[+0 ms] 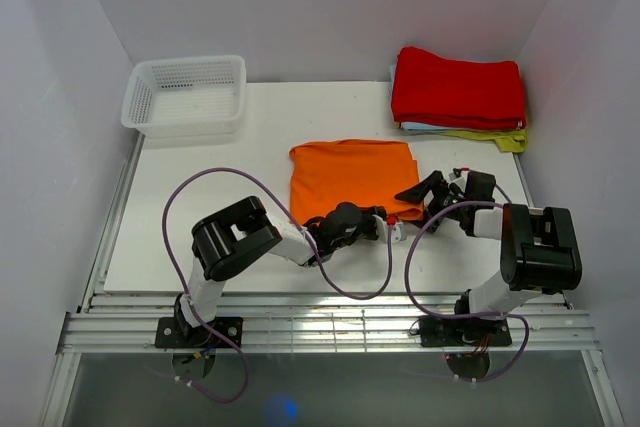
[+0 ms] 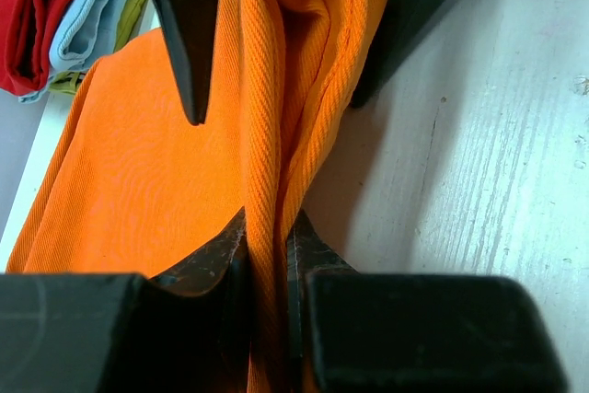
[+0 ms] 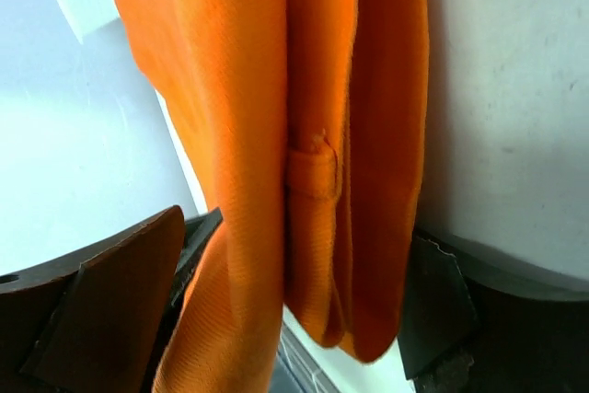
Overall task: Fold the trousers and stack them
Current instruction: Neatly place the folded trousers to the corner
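Trousers (image 1: pixel 350 175), folded, pinched by left tool (image 2: pixel 270 264), straddled by wide-spread right tool (image 3: pixel 285 283).

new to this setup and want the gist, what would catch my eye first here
The bright orange folded cloth trousers in the middle of the white table stand out first. The left tool pinches a fold at their near edge, while the right tool stands open around that same edge. Behind, a red folded cloth lies in the far right corner.

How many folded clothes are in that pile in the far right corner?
3 show: a red cloth on top, a light blue cloth beneath it, a yellow-green cloth at the bottom. Others may be hidden between.
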`<state>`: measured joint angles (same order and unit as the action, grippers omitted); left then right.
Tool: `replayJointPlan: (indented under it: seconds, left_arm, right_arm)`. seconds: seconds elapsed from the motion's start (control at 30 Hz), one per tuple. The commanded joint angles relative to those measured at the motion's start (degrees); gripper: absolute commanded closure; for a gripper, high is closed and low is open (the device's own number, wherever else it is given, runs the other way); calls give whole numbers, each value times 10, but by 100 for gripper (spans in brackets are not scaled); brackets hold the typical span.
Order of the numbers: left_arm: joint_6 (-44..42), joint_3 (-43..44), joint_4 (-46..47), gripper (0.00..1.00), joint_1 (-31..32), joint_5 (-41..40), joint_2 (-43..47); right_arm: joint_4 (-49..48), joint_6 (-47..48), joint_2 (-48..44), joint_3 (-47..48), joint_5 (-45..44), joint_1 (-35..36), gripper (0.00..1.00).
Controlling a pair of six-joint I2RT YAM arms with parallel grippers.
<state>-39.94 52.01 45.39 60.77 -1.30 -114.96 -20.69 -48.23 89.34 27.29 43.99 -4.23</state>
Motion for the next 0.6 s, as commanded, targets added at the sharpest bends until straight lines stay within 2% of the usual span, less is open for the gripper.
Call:
replayJointPlan:
  seconds: [0.0,0.13,0.27,0.33,0.4,0.43,0.47,0.5,0.53,0.57]
  left_arm:
    - [16,-2,20,100,-2,12,43]
    - [24,6,19,100,-2,12,34]
    - [31,15,12,100,-2,9,29]
    - [36,13,11,100,-2,12,32]
    - [41,11,2,95,-1,12,39]
    - [45,9,-3,89,0,12,44]
    - [48,6,-21,71,0,10,60]
    - [50,1,-32,63,0,9,71]
    - [53,-4,-42,56,0,4,86]
    - [56,-18,-64,53,0,0,103]
  right_arm:
    - [-122,-61,1,-14,-61,20,10]
    - [-179,-107,2,-32,-85,41,7]
    - [-177,-104,1,-32,-87,42,2]
    - [-174,-72,6,-23,-87,41,12]
    - [-147,-43,14,9,-73,42,42]
    - [-133,-3,15,22,-67,43,56]
    - [-102,28,15,42,-67,60,69]
    - [-13,62,8,90,-76,68,88]
    - [35,140,4,118,-88,73,92]
    - [74,180,1,143,-108,80,92]
